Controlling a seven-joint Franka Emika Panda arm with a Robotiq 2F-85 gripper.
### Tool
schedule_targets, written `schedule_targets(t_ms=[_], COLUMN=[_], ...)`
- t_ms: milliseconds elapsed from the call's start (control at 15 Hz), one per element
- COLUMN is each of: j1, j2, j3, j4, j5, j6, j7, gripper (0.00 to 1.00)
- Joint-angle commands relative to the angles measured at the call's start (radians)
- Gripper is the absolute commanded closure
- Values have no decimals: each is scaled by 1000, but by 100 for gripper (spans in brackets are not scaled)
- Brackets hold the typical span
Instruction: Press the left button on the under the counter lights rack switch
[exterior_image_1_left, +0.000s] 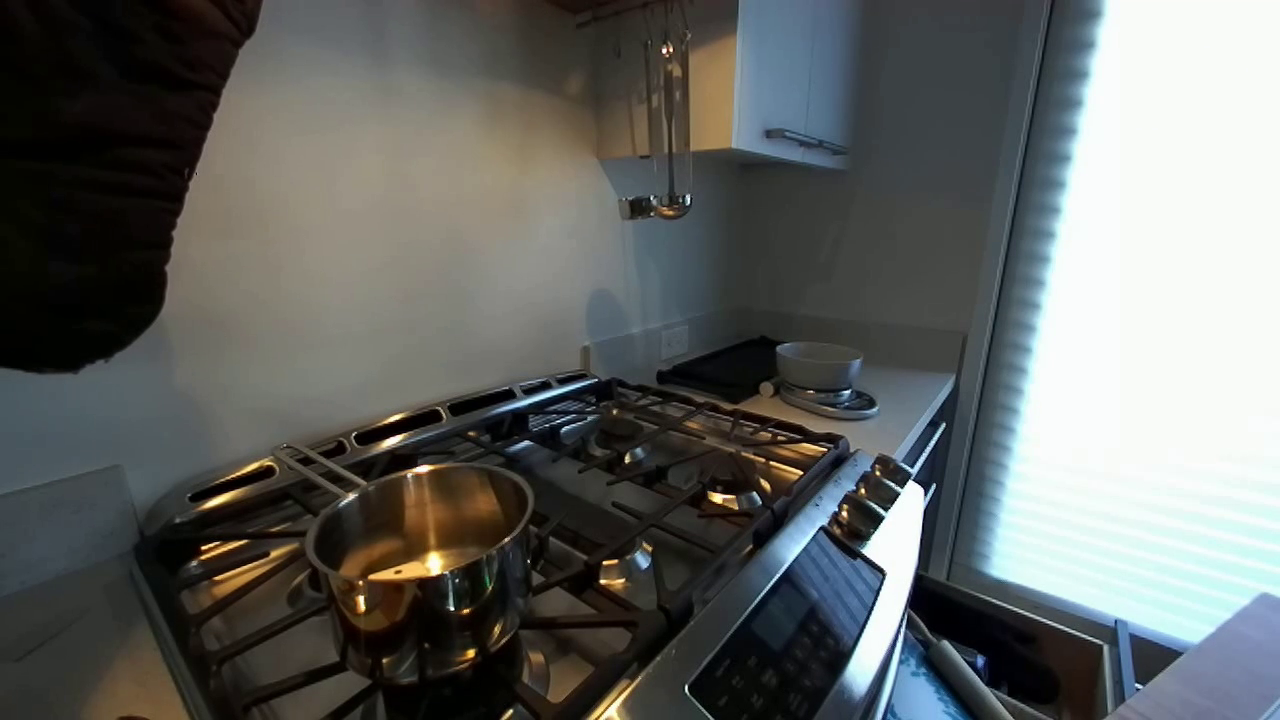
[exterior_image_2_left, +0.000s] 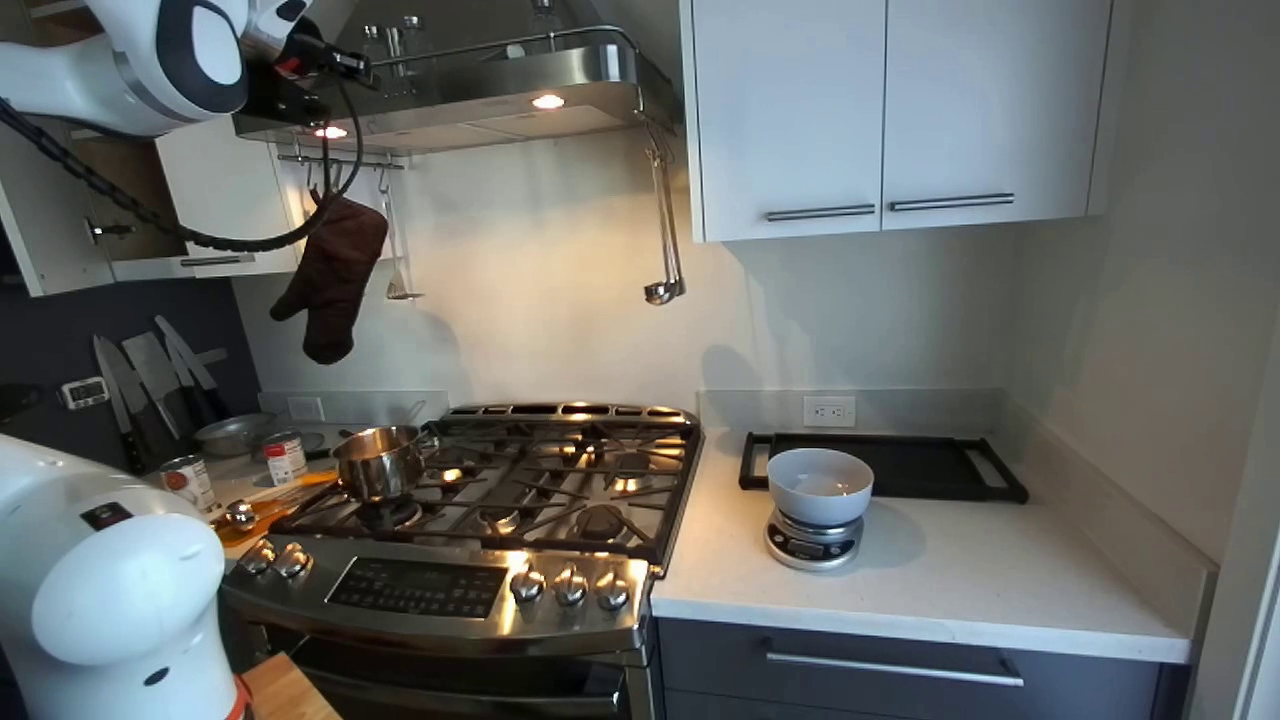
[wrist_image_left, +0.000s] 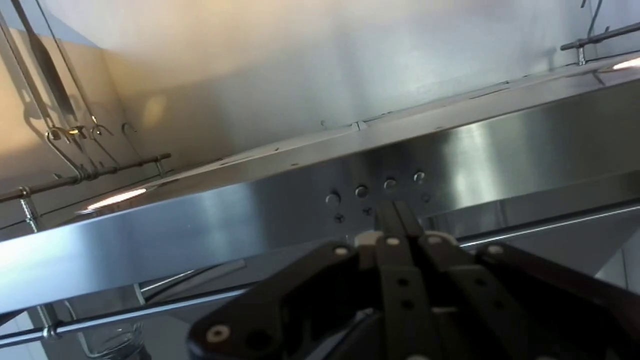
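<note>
The range hood (wrist_image_left: 280, 195) fills the wrist view, which stands upside down; it also shows in an exterior view (exterior_image_2_left: 590, 68). Several small round metal buttons sit in a slanted row on its steel front. The end buttons are near the picture's middle, with two between (wrist_image_left: 361, 191), (wrist_image_left: 390, 184). Small marks lie beside the buttons; two look like fans. My gripper (wrist_image_left: 397, 206) is shut with nothing between its fingers. Its tips overlap the panel near the middle-right buttons; I cannot tell whether they touch it.
Lit lamps (exterior_image_2_left: 548, 101) glow under the hood. A rail (wrist_image_left: 190, 303) runs along it. Ladles (exterior_image_2_left: 664, 290) and an oven mitt (exterior_image_2_left: 335, 270) hang nearby. Below are the stove (exterior_image_2_left: 540, 480) with a steel pot (exterior_image_2_left: 378, 465), and a white bowl (exterior_image_2_left: 820, 487) on a scale.
</note>
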Motion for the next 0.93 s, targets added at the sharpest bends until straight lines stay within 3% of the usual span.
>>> schedule_targets(t_ms=[0, 867], j1=[-3, -32], j2=[2, 58], j3=[3, 28], j4=[5, 24], j5=[7, -4], j6=[-2, 79], j7=[-5, -6], gripper=[99, 100])
